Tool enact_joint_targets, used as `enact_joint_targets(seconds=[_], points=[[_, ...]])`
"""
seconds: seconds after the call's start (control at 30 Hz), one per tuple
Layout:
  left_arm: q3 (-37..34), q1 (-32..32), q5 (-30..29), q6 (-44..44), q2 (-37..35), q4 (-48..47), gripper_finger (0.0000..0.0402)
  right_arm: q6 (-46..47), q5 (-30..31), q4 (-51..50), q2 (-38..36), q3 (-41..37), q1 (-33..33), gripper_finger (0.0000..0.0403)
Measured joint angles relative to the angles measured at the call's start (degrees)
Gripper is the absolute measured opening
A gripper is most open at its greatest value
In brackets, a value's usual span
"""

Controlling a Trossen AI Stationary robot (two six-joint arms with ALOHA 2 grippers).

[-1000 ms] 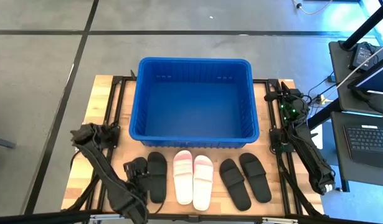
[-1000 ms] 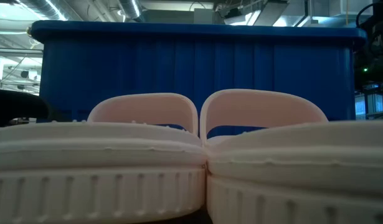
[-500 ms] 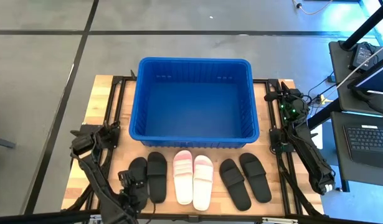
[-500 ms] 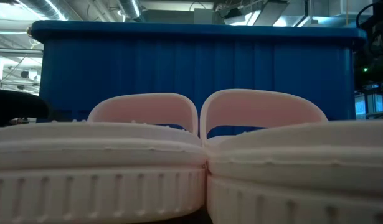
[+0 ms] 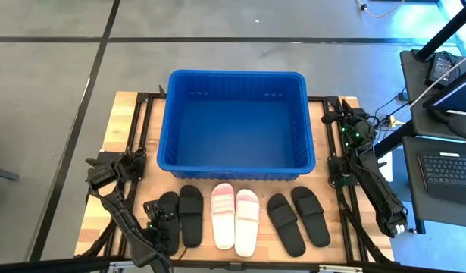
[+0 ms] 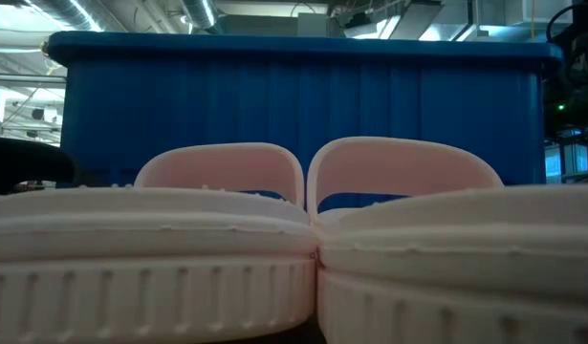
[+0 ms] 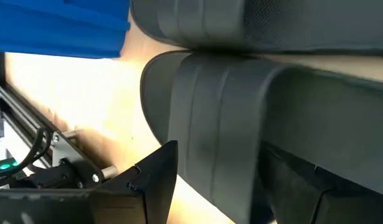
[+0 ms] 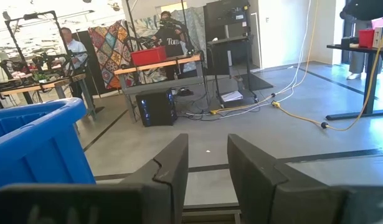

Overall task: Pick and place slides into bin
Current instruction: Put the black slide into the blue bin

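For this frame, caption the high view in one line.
Left gripper over the leftmost matte black slide; six slides lined before the empty bright blue plastic bin.

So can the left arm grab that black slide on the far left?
Probably yes. The left tool is already down over the leftmost black slide, and the wrist view shows its fingers open at the slide's side. Nothing is in its way; the next black slide lies close alongside.

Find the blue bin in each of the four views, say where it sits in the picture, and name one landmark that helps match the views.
High view: the bin fills the upper centre of the table, behind the row of slides.
Low view: its long wall spans the background.
Left wrist view: only a corner shows.
Right wrist view: one corner shows beside the right gripper.
Shared landmark: the pale pink-white slides, directly before the bin in the high and low views.
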Motion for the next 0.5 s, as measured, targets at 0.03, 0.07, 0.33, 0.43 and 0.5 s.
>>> enact_joint_targets(seconds=[0.03, 0.07, 0.33, 0.43, 0.5], points=[[-0.3, 0.0, 0.0, 0.0, 0.0, 0.0, 0.0209, 0.0, 0.0, 0.0, 0.0, 0.0, 0.0, 0.0113], [-0.5, 0.0, 0.0, 0.0, 0.0, 0.0, 0.0209, 0.0, 0.0, 0.0, 0.0, 0.0, 0.0, 0.0113], [-0.7, 0.0, -0.8, 0.0, 0.0, 1.6, 0.0209, 0.0, 0.0, 0.0, 0.0, 0.0, 0.0, 0.0113], [-0.8, 0.0, -0.8, 0.0, 0.0, 2.0, 0.0209, 0.0, 0.0, 0.0, 0.0, 0.0, 0.0, 0.0113], [-1.1, 0.1, -0.6, 0.0, 0.0, 2.1, 0.0209, 0.0, 0.0, 0.0, 0.0, 0.0, 0.0, 0.0113]])
